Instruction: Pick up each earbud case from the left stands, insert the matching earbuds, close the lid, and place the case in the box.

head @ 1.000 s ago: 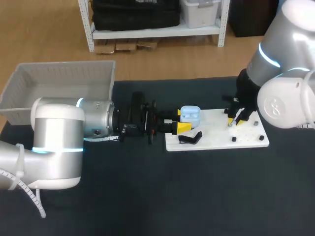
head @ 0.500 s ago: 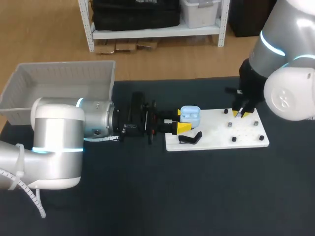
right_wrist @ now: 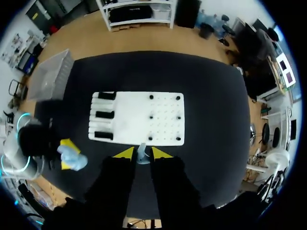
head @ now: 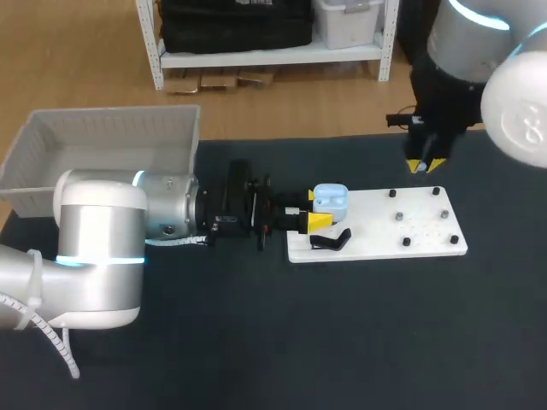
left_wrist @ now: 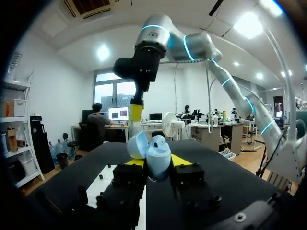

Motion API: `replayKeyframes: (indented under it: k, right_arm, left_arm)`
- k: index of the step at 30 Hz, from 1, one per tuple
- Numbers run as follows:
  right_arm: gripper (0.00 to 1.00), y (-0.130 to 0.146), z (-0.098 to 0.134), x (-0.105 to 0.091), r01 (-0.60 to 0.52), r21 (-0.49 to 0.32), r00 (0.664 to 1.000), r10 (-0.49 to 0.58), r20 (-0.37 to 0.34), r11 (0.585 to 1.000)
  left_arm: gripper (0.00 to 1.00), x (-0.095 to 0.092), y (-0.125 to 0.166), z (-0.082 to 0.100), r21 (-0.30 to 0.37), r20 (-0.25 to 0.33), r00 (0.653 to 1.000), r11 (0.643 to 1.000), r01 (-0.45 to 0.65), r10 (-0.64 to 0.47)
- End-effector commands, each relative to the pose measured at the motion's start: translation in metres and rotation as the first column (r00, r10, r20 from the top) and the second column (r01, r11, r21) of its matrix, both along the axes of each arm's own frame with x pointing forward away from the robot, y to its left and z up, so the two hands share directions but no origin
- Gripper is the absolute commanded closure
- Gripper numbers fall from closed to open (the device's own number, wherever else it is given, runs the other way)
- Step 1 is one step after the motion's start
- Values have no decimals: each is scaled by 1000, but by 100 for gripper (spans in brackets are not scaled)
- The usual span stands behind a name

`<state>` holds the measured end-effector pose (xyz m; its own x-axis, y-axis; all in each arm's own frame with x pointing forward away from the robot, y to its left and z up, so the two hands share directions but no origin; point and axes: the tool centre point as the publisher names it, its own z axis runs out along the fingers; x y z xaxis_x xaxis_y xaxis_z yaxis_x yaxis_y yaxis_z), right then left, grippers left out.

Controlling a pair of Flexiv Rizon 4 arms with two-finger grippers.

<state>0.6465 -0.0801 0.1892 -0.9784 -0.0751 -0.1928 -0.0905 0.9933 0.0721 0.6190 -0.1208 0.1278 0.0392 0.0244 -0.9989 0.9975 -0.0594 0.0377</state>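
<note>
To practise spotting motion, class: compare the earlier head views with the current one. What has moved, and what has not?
The right gripper rose clear of the white board, shut on a small earbud that it lifted away. The left gripper stayed put, holding the open blue case at the board's left end.

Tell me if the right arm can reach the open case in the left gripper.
Probably yes. The right gripper, shut on an earbud, hangs above the board's far edge; the left gripper holds the blue case, lid open, and nothing stands between them.
</note>
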Motion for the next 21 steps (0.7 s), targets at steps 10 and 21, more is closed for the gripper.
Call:
replayKeyframes:
  k: [10,21]
  right_arm:
    - [100,13,41,-22,-65,8,996,65,-62,998]
    - [100,28,39,-22,-243,-1,969,242,-44,970]
  left_arm:
    - [100,-2,0,-1,-3,3,1000,1000,-6,6]
    - [100,-2,0,-1,-3,3,1000,1000,-6,6]
